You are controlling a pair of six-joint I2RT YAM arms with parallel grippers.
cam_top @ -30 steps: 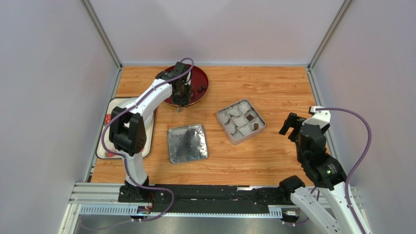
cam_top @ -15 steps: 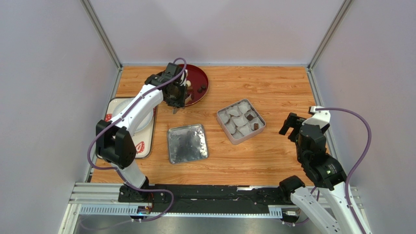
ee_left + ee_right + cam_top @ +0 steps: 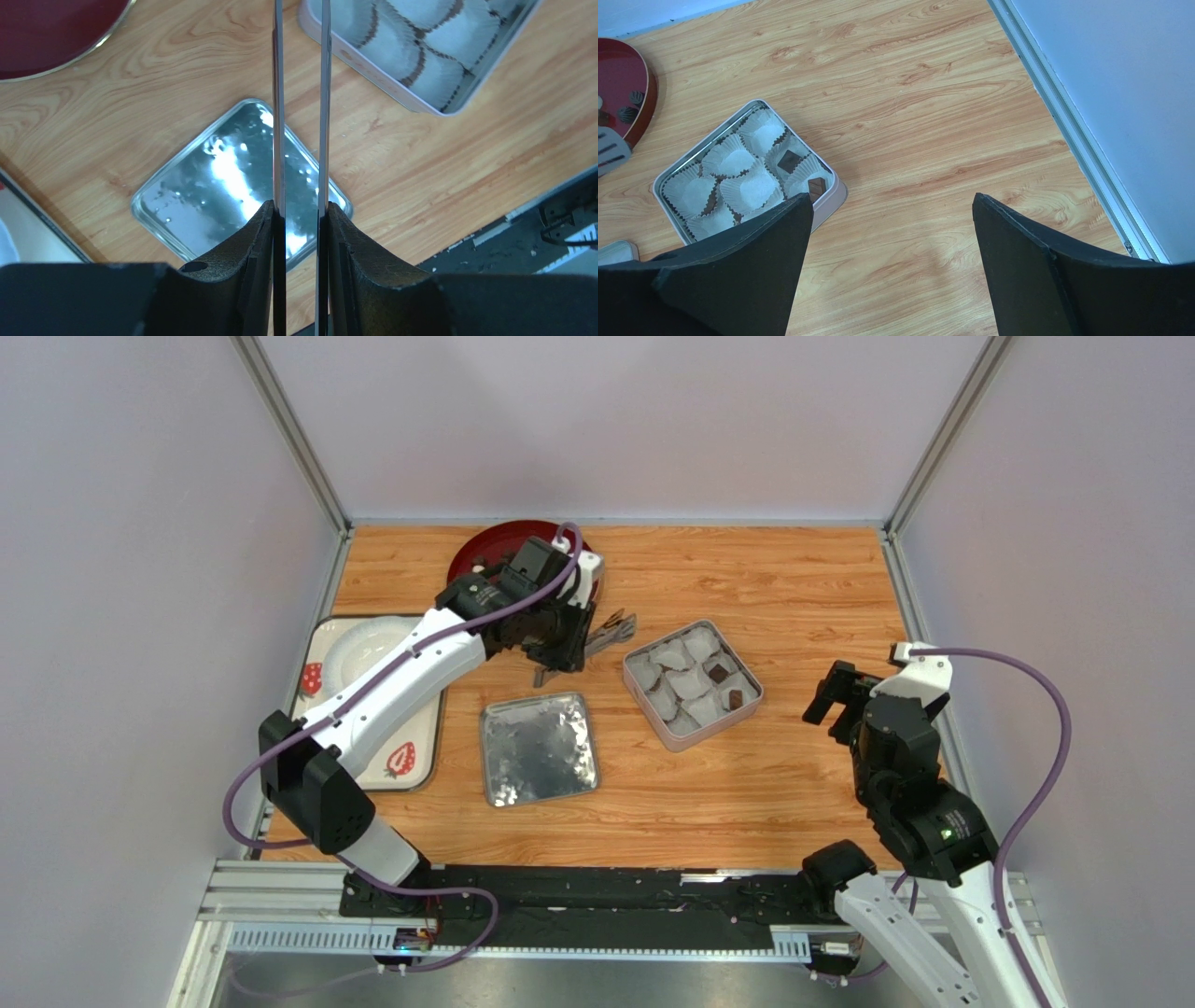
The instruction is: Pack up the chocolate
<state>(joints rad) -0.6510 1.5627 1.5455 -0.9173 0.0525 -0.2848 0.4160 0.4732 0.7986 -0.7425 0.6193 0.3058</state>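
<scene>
Chocolate [image 3: 718,672], small dark brown pieces: two lay inside the open square tin [image 3: 723,724], toward its right side, among white paper cups [image 3: 673,655]. Several more dark pieces [image 3: 626,113] lay on the red plate [image 3: 484,549] at the far edge of the wooden table [image 3: 786,588], seen from the right wrist camera and the top camera. Tin: right of the table's middle, turned at an angle to the table edges. Lid [image 3: 539,746]: flat, silver, lying on the wood to the near left of the tin and apart from it. Tray [image 3: 421,721]: white with strawberry prints, at the left edge, partly hidden under the left arm. Left gripper [image 3: 572,633]: reached out over the wood between plate and tin, its jaws clenched on a pair of metal tongs [image 3: 610,629]; the wrist camera showed the two thin blades running straight out from between the fingers. Tong tips: just beside the tin's left corner and not over any cup; whether they carried a piece could not be told. Right gripper [image 3: 838,697]: off to the right of the tin and well apart from it, above bare wood, jaws spread wide with nothing between them.
</scene>
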